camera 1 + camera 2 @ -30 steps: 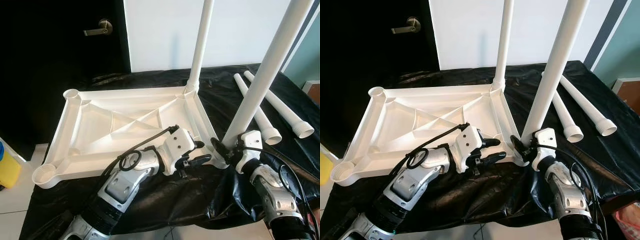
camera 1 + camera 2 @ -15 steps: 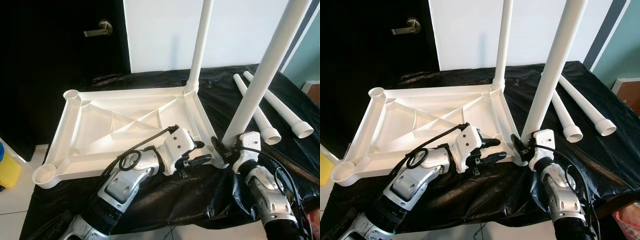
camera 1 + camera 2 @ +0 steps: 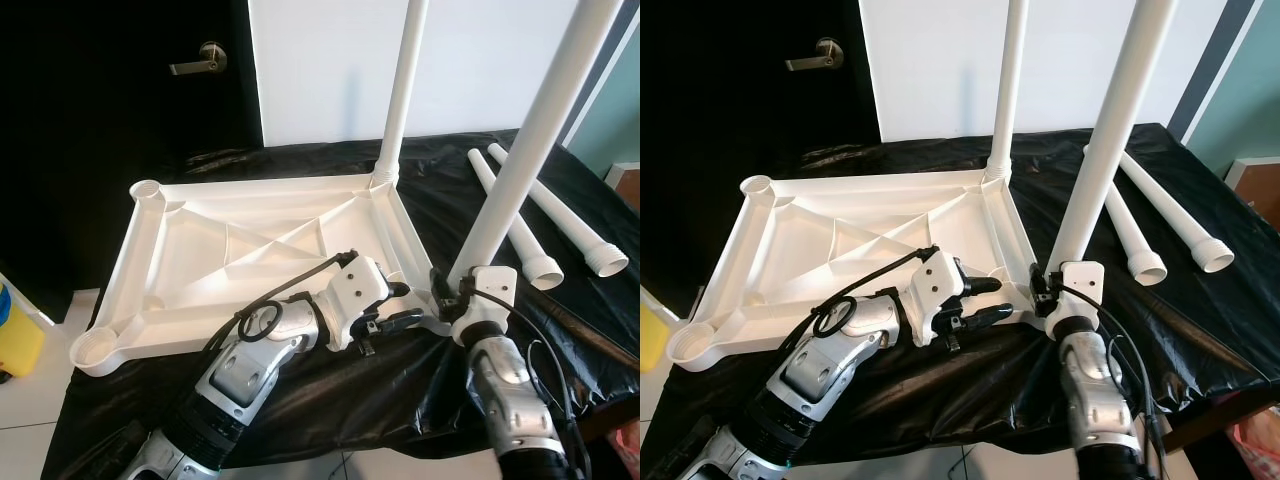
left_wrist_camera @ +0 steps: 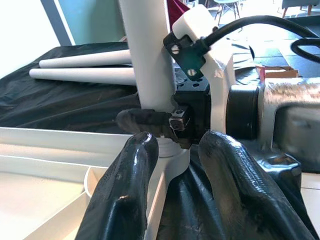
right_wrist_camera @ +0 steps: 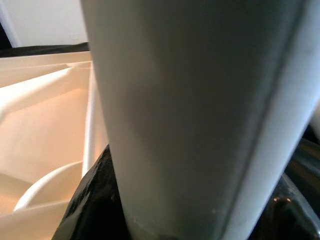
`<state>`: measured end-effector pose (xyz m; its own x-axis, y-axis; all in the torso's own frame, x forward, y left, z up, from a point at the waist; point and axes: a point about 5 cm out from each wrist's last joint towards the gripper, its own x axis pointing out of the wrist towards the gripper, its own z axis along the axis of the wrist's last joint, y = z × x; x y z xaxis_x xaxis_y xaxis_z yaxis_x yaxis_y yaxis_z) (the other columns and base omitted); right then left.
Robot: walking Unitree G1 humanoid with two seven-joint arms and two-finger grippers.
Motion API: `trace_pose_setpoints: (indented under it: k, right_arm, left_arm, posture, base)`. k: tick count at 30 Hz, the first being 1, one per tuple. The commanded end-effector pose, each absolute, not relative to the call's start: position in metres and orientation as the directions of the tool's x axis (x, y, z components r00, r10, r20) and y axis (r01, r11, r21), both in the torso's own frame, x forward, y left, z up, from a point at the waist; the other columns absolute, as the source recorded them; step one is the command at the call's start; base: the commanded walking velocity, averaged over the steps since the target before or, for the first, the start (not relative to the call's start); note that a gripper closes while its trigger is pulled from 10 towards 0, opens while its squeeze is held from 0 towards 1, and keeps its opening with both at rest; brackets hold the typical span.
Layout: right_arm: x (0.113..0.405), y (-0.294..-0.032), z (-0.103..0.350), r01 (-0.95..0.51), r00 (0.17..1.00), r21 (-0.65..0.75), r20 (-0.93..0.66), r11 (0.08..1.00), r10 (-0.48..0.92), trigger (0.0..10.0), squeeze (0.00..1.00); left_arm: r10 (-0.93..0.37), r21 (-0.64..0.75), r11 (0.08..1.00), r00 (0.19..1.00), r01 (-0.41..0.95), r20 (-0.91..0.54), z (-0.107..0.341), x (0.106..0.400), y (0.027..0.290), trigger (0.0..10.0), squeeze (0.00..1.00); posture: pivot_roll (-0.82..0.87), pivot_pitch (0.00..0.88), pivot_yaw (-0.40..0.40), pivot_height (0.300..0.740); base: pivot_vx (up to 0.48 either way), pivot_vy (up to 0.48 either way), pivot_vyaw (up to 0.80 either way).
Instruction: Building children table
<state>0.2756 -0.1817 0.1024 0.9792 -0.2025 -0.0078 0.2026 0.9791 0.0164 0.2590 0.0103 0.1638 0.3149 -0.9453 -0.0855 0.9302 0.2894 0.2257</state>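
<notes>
Step in hand, by judgement: seating leg 2 of 4 into the upturned white plastic tabletop (image 3: 250, 250), ribbed underside up on the black plastic sheet (image 3: 330, 390). Far right corner socket already filled by 1 upright white tube leg (image 3: 400, 95). At the near right corner, a second long white tube leg (image 3: 520, 165), leaning slightly to the right, foot in or at the socket. Right gripper (image 3: 452, 297) clamped around the base of that leg, black fingers (image 5: 87, 200) hugging the tube just above the socket. Left gripper (image 3: 395, 305) just left of it, over the tabletop's near right edge, black fingertips (image 4: 125, 200) parted and holding nothing. 2 more loose white tube legs (image 3: 545, 215) lying far right on the sheet. Both left corner sockets unfilled.

Next, likely: straightening the gripped leg and pressing or twisting until fully home, then fetching a loose leg.
</notes>
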Motion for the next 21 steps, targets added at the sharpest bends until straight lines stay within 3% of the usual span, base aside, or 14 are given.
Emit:
trace_pose_setpoints:
  k: [1, 4, 21]
  right_arm:
    - [0.266, -0.193, 0.083, 0.309, 0.944, -0.012, -0.117, 0.951, -0.308, 10.0, 0.0]
    - [0.265, -0.188, 0.081, 0.38, 0.916, -0.001, -0.136, 0.925, -0.377, 10.0, 0.0]
    - [0.27, -0.18, 0.09, 0.394, 0.913, 0.013, -0.116, 0.919, -0.39, 10.0, 0.0]
  left_arm:
    - [-0.955, 0.22, 0.255, 0.282, 0.941, -0.098, 0.164, 0.256, 0.009, 10.0, 0.0]
    - [-0.954, 0.22, 0.257, 0.284, 0.941, -0.096, 0.164, 0.256, 0.009, 10.0, 0.0]
    - [-0.955, 0.22, 0.258, 0.283, 0.941, -0.088, 0.164, 0.257, 0.006, 10.0, 0.0]
  posture:
    - [-0.04, 0.0, -0.008, 0.74]
    - [-0.04, 0.0, -0.012, 0.74]
    - [-0.05, 0.0, -0.014, 0.74]
  base:
    - [0.0, 0.0, 0.0]
    - [0.0, 0.0, 0.0]
    - [0.0, 0.0, 0.0]
